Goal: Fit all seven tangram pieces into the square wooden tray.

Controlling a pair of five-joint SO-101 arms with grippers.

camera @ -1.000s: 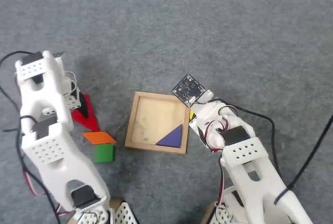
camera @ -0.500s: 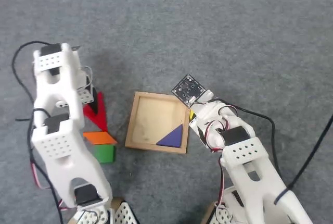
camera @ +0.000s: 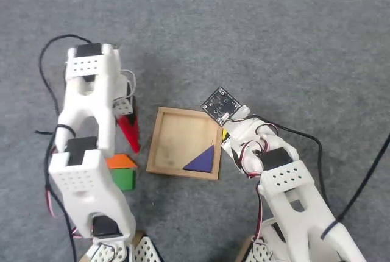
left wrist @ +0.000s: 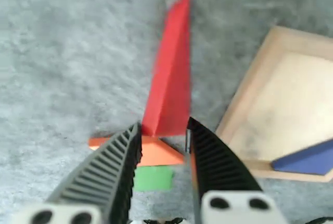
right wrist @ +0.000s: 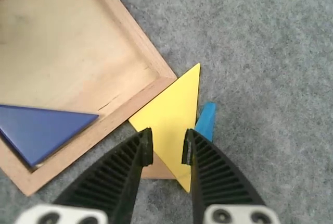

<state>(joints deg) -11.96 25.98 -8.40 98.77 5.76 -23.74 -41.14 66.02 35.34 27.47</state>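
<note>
My left gripper [left wrist: 164, 135] is shut on a red triangle [left wrist: 169, 78] and holds it above the carpet, just left of the square wooden tray [camera: 152, 146]. From above, that red triangle [camera: 129, 131] hangs beside the tray's left rim. A dark blue triangle [camera: 202, 161] lies in the tray's near right corner. My right gripper [right wrist: 166, 143] is at the tray's right rim [right wrist: 135, 39], its fingers parted just above a yellow triangle [right wrist: 171, 114] that overlaps the rim. A light blue piece [right wrist: 206, 120] lies beside the yellow one.
An orange piece [camera: 119, 161] and a green square [camera: 123, 180] lie on the grey carpet left of the tray, under the left arm. A tan shape [right wrist: 156, 172] shows beneath the yellow triangle. Open carpet stretches behind the tray.
The left arm has swung right toward the tray, carrying the red triangle from the far left to the tray's left rim. The right arm has stayed still.
</note>
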